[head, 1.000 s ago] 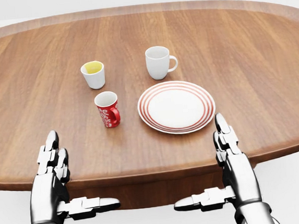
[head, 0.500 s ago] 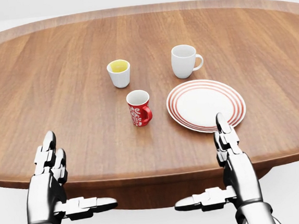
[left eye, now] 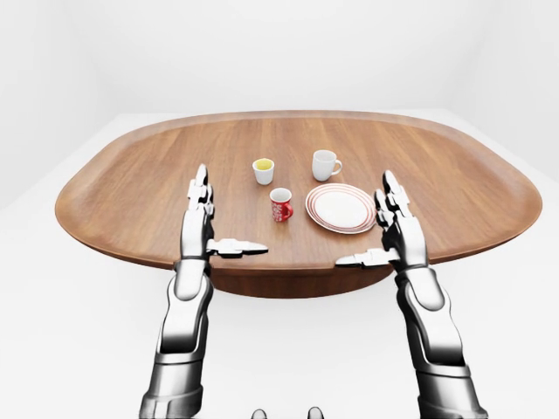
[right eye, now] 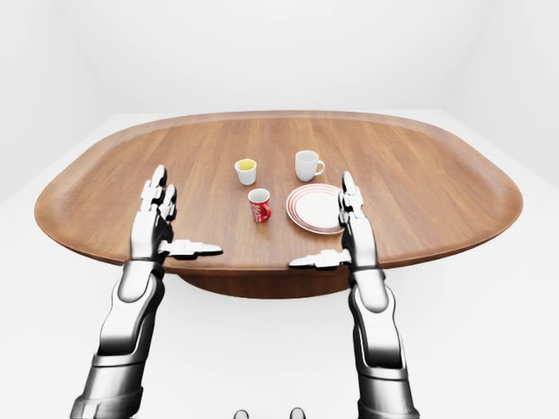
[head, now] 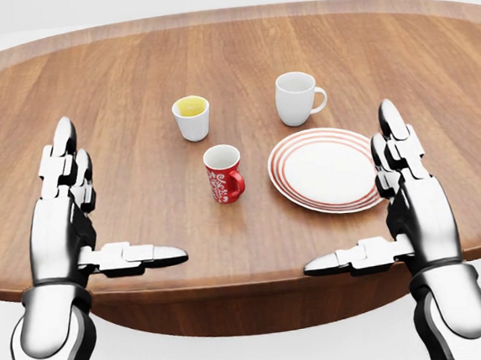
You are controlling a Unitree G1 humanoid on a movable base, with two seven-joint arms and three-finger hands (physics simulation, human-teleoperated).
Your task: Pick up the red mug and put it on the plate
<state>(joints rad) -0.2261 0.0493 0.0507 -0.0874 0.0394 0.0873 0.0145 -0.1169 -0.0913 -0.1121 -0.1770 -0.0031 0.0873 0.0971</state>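
Left robot hand (head: pixel 67 220): spread flat, fingers pointing up the head view, thumb out sideways toward the middle; holding nothing; hovering over the near edge of the tabletop (head: pixel 129 63), well to the left of the mug.
Right robot hand (head: pixel 411 199): likewise spread and empty, thumb turned inward; fingertips just beside the plate's right rim in the head view, apparently above it rather than touching.
Red mug (head: pixel 223 173): upright on the tabletop, between the two hands and farther up the view; just left of the plate, a narrow strip of wood between them; handle turned toward the plate; white pattern on the red side, pale inside, seemingly empty.
Plate (head: pixel 287 184): white with red rings near the rim, flat, nothing on it.
Farther things: small white cup (head: pixel 191 118) with yellow inside, above the mug; white mug (head: pixel 297 97) above the plate; both near the route.
Risk, tipping: small upright mug, likely to topple if a finger strikes its side before closing.
Risk, handle: handle facing the plate, likely awkward for a reach from the right.
Risk, neighbours: overreach could knock the small white cup.
Risk, placing: low carry could catch the plate's rim and shove it.
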